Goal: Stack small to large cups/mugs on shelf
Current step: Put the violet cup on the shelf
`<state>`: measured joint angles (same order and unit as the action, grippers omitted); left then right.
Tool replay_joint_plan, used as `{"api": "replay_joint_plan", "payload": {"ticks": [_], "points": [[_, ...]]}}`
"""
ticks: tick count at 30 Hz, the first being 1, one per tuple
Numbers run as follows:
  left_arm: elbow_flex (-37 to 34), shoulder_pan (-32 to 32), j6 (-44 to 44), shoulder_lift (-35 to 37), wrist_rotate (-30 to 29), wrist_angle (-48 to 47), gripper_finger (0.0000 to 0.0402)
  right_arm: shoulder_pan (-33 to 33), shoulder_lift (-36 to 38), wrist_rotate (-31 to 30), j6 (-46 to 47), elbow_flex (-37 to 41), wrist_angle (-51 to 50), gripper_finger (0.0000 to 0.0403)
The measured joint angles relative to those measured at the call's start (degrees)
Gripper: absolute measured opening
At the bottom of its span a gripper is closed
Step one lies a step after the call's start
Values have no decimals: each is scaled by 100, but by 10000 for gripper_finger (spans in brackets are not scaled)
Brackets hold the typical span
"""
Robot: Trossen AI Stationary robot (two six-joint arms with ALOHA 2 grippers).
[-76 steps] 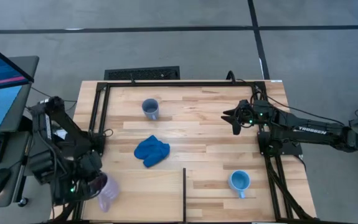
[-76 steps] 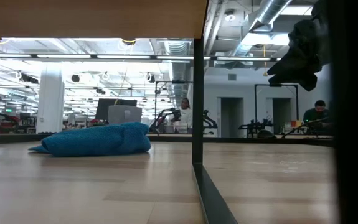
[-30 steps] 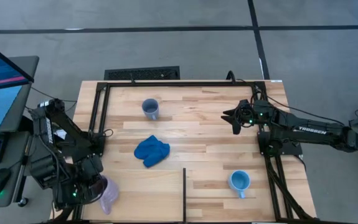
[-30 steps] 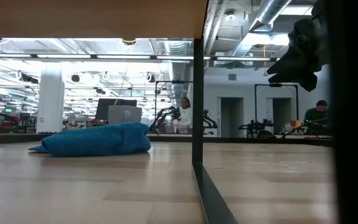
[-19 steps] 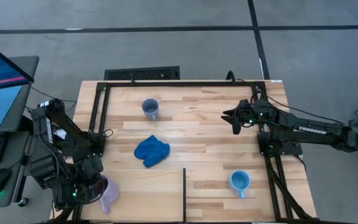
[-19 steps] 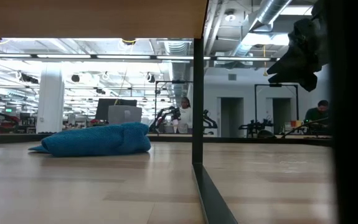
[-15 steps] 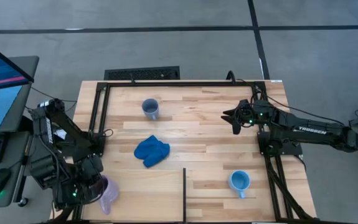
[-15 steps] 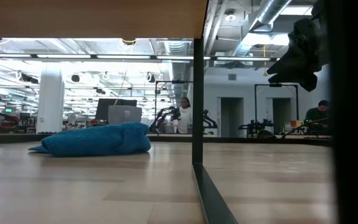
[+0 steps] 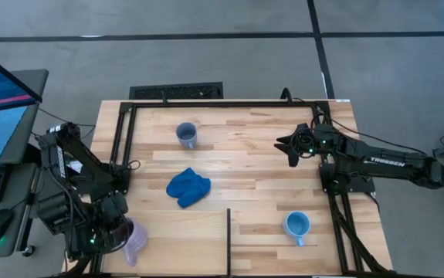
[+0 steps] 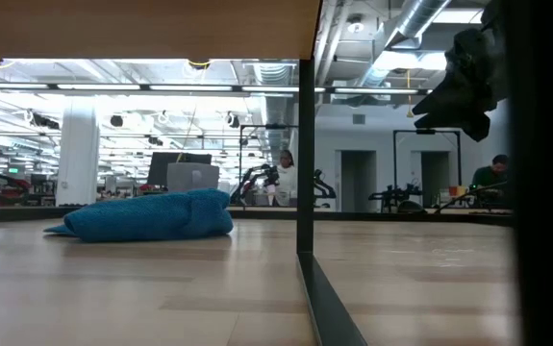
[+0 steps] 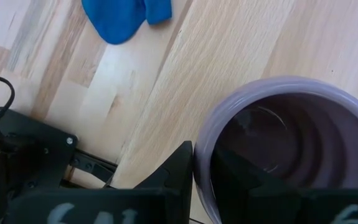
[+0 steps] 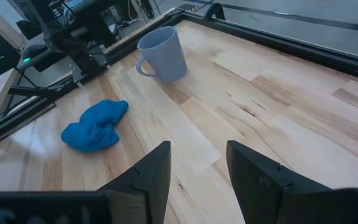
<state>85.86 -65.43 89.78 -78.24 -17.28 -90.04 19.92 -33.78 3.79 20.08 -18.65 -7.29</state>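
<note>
Closest to me, my left claw was down at the near left corner of the table, pinching the rim of the lilac mug, with one finger inside it and one outside. A little while before, this claw had pulled the mug a tiny bit more toward that corner, and in the last second it did not move at all. The mug was upright in my grip, right at the left edge of the shelf. I could not tell if it touched the shelf or hung just above it. So I think I had stopped to hold on, and the mug was not put down yet. The light blue mug stood upright near the front on the right, past the shelf's dark edge, and it had not moved. In the middle of the table lay the blue cloth, just as before. Farther back on the right, my right claw hung over the table with its fingers partly open and nothing in them, and it had stayed still too. Farthest away, the grey-blue mug stood by itself near the back edge, in the same place. No mug sat inside another one, so I think most of the stacking was still to do.
</note>
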Motion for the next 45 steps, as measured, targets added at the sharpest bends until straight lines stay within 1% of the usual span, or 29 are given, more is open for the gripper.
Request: {"api": "replay_joint_plan", "payload": {"ticks": [13,16,24,27,31,36,43,45], "points": [[2,0,-78,0,14,2,43,0,0,0,0,0,0,176],[2,0,-79,0,39,3,56,0,0,0,0,0,0,177],[2,0,-74,0,55,6,113,0,-1,0,0,1,0,177],[2,0,-72,0,53,5,123,0,0,0,0,0,0,176],[2,0,-118,0,50,-11,126,0,-2,0,0,2,-2,178],[2,68,-385,0,-78,-4,126,1,-1,0,-1,1,0,177],[2,491,-1248,0,-141,6,126,2,-2,0,83,1,0,177],[2,619,-1359,1,-101,4,126,2,-2,0,92,1,-2,178]]}}
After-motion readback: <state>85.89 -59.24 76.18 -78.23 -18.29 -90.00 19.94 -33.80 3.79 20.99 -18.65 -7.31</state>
